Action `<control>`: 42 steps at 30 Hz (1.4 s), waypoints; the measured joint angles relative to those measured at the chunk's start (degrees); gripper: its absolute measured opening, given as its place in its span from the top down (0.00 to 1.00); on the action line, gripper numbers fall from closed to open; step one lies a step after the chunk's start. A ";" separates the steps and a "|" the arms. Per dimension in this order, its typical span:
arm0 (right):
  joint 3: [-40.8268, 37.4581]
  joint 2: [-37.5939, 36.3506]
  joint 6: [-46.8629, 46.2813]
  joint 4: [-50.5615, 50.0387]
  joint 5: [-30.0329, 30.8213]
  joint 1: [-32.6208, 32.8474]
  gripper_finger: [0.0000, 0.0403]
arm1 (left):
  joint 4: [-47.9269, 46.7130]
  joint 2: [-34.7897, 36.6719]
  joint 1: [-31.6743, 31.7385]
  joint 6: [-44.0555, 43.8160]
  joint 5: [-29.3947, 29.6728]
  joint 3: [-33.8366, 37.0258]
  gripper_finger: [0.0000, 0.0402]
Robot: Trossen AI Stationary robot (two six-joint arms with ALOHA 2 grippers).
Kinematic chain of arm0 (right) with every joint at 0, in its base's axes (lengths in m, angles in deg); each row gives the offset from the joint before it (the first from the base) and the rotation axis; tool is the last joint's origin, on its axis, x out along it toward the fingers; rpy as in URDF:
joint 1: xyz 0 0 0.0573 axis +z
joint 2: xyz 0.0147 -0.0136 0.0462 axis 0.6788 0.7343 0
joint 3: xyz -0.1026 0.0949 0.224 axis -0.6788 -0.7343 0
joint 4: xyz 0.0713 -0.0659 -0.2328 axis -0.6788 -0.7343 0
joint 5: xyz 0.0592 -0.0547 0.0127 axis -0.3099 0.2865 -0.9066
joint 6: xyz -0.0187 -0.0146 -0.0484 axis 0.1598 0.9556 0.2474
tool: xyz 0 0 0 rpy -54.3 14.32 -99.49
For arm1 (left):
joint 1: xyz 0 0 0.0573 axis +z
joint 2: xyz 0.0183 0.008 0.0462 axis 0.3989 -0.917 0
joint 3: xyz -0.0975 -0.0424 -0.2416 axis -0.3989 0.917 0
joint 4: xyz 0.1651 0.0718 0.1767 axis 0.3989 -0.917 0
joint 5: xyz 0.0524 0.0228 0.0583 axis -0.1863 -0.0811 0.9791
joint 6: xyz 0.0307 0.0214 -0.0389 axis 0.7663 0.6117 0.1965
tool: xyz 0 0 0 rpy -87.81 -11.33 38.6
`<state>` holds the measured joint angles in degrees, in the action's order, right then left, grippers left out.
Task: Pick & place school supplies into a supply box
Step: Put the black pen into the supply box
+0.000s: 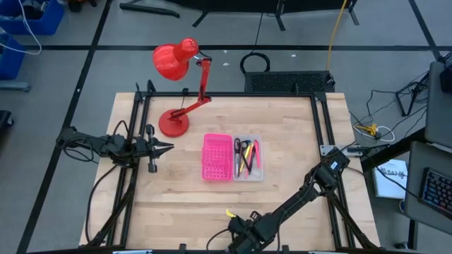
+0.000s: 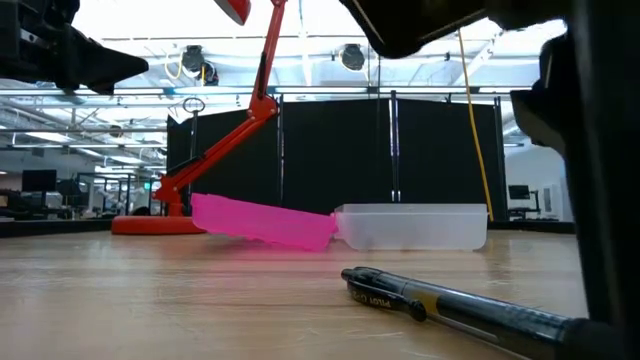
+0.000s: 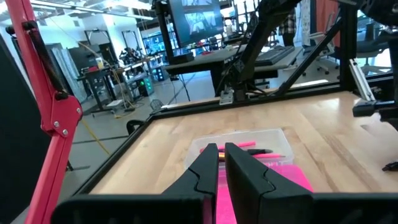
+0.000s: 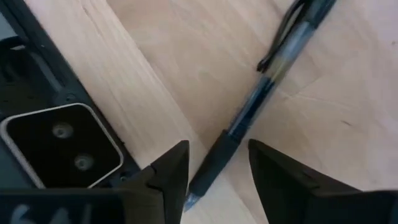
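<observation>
While low, right gripper [image 4: 214,171] astride pen [image 4: 267,81]

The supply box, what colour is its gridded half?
Bright pink, clearest in the high view.

Red desk lamp [image 1: 180,85] on the far left part of the light wooden table [image 1: 282,183], round base [image 1: 174,124] flat on the wood, shade [image 1: 171,61] hanging past the far edge. Beyond the table: black curtain panels [image 2: 390,150], a blue bin [image 1: 32,15], a keyboard [image 1: 436,189].
</observation>
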<state>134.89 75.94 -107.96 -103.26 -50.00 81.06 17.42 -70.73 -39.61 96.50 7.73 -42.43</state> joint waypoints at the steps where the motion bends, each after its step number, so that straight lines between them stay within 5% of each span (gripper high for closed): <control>1: -0.83 -0.04 -0.02 1.24 0.05 0.01 0.60 | 0.01 0.02 0.00 0.00 0.01 -0.02 0.91; 16: -11.14 -0.55 2.50 -3.51 -7.19 -0.11 0.73 | -4.04 0.00 0.00 -3.96 -0.16 -0.02 0.91; 29: -13.36 -0.63 9.18 1.47 -7.25 -0.28 0.82 | -3.91 0.00 0.00 -4.32 -0.15 -0.02 0.91; 42: -13.21 -0.74 15.95 -9.35 -4.44 0.26 0.87 | -3.89 0.00 0.00 -3.08 -0.13 -0.02 0.91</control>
<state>121.69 75.19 -92.01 -112.61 -54.44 81.32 13.53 -70.73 -39.61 93.42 7.60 -42.45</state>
